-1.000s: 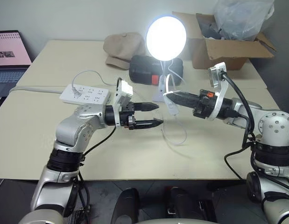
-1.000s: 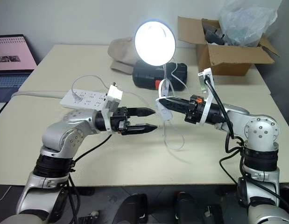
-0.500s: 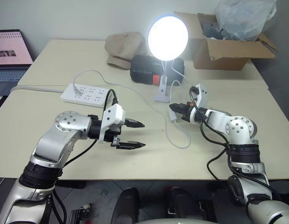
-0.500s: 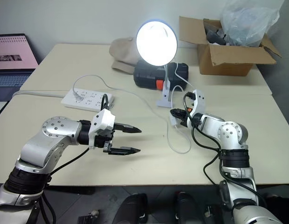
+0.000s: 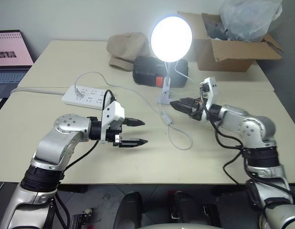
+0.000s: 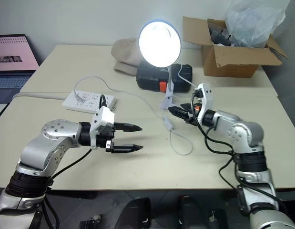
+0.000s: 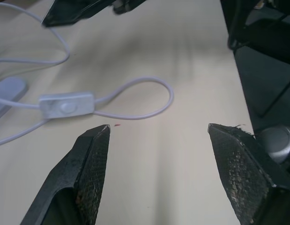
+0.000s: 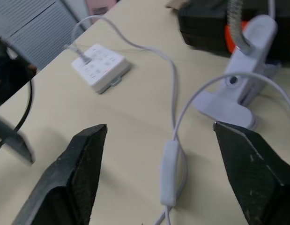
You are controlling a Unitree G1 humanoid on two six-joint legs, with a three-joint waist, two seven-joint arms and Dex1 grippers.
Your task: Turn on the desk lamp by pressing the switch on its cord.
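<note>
The laptop [image 5: 11, 57] is cut off by the frame edge, and the cardboard box's [image 5: 230, 50] contents are indistinct under plastic.

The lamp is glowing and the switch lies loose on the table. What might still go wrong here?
The right pincer hangs open off to the right of the switch; bumping it may turn the desk lamp off. The cord loops beside it, so a retreating finger might snag it and tug the lamp's clip base.

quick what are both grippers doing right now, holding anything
Left gripper: open, holding nothing.
Right gripper: open, holding nothing; the switch lies on the table well away from its fingers.
</note>
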